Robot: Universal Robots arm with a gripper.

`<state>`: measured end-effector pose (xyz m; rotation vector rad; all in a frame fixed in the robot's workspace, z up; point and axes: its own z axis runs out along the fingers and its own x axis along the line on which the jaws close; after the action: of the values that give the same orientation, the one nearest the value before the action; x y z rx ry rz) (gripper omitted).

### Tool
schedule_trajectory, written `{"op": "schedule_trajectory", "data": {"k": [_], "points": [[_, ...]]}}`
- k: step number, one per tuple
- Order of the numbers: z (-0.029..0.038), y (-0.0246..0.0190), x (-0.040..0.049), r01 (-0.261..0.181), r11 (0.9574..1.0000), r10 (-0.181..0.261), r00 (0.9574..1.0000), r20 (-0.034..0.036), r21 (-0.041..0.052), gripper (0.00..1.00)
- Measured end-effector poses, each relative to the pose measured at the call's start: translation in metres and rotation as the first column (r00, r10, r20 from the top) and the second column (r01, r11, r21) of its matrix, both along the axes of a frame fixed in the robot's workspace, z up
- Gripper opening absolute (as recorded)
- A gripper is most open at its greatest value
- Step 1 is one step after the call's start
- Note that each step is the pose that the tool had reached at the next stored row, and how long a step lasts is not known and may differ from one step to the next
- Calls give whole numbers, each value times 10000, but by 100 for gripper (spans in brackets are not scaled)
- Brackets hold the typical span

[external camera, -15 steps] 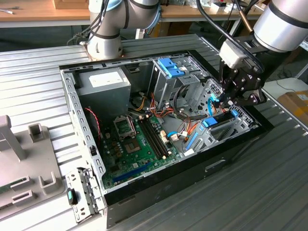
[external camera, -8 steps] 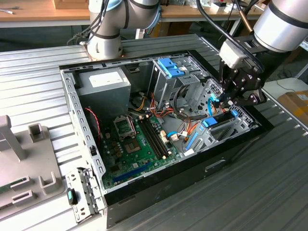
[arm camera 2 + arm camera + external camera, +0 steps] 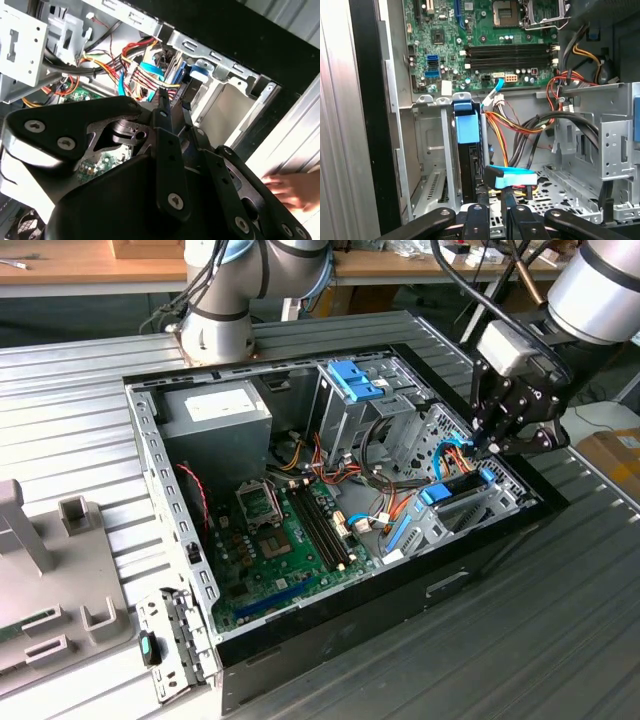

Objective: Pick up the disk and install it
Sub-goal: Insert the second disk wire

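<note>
Ribbed metal worktop point(image 3: 560, 620) carries your open computer case point(image 3: 330, 640); the hand point(image 3: 487, 445) hovers with fingers nearly closed, gripping nothing, above the disk point(image 3: 468, 170) standing upright in its drive bay point(image 3: 432, 150).

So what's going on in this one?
A robot arm has its end effector down at the drive bay, at the exterior view's right end of an open computer case. The disk, in its blue carrier, stands on edge in a slot of that bay, directly at the end effector. It is not gripped. In the second wrist view, a person's hand rests on the table beside the case.
</note>
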<state>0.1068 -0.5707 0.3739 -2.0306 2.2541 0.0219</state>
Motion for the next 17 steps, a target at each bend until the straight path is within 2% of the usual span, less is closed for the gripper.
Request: {"op": "schedule_trajectory", "data": {"k": [1,4,5,11,12,15,17], "points": [[19,1,1,2,10000,-2,10000,-24,2,24],[191,5,2,1,10000,-1,10000,-35,9,24],[204,5,-6,1,10000,-1,10000,-32,18,24],[203,3,-205,1,10000,-1,10000,34,16,24],[201,2,-223,2,10000,-2,10000,39,17,24],[111,-8,-231,6,10000,-6,10000,40,16,24],[94,-9,-231,7,10000,-7,10000,40,14,24]]}}
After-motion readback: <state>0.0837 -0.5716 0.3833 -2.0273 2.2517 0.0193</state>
